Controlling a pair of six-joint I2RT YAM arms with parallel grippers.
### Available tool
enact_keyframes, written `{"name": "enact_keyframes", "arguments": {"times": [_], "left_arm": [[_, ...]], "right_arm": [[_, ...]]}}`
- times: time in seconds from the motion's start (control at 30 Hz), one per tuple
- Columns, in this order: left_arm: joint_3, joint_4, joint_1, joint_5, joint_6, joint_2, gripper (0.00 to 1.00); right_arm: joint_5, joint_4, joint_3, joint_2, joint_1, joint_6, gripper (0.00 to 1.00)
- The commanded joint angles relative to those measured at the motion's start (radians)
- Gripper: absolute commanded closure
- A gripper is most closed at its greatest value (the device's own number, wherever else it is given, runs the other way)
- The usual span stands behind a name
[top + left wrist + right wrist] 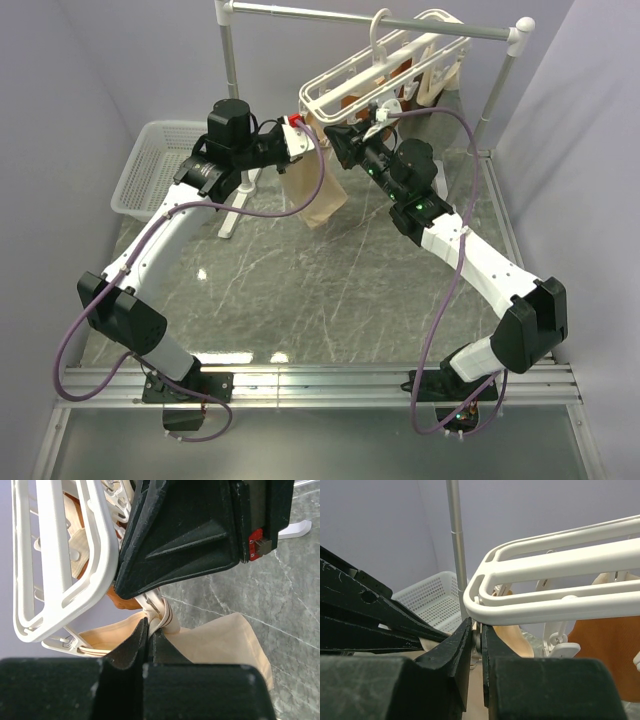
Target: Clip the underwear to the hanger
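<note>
**Entry: underwear held up at the left corner of the hanger**

- White mesh basket (150, 170): far left, well apart, not in play.
- My left gripper (148, 630): fingers pressed together on the top edge of the underwear (220, 640).
- Underwear: pale beige, hanging from that pinch with its long axis straight down toward the table. Its top edge sits just under the hanger's near-left corner.
- Clip (162, 612): small and white, dangling from that corner and touching the fabric edge just above my left fingertips. I cannot tell whether it bites.
- My right gripper (476, 630): set in from the right, tips at the clip, jaws a narrow slit apart. I cannot tell whether it grips.
- Hanger (545, 610): white frame running right and far, with a rust-orange garment (605, 650) below it.
- Judgement: the clip lies above my left pinch and nearest my right arm, so the right should work it while the left holds the cloth up.
</note>
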Motion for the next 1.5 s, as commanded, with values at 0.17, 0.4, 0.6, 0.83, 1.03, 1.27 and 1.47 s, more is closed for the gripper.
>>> {"name": "enact_keyframes", "arguments": {"times": [0.17,0.4,0.6,0.83,1.03,1.27,1.47], "left_arm": [[0.036,0.061,-0.003,0.029,-0.019,-0.029,1.0],[0.029,0.049,-0.004,0.019,0.001,-0.034,1.0],[0.01,0.073,-0.004,0.013,0.0,-0.046,1.0],[-0.002,0.09,-0.003,0.01,-0.007,-0.054,1.0],[-0.005,0.093,-0.001,0.013,-0.007,-0.058,1.0],[-0.005,0.085,0.003,0.022,-0.007,-0.063,1.0],[-0.014,0.082,0.011,0.019,-0.007,-0.061,1.0]], "right_arm": [[0.002,-0.068,0.066,-0.009,-0.019,0.073,0.76],[-0.047,-0.11,0.101,-0.008,-0.042,0.189,0.75],[-0.119,-0.136,0.14,-0.002,-0.059,0.272,0.75],[-0.182,-0.154,0.152,0.003,-0.067,0.311,0.71],[-0.181,-0.161,0.154,0.003,-0.067,0.321,0.6],[-0.167,-0.164,0.154,0.003,-0.067,0.321,0.49],[-0.158,-0.161,0.155,0.003,-0.065,0.326,0.32]]}}
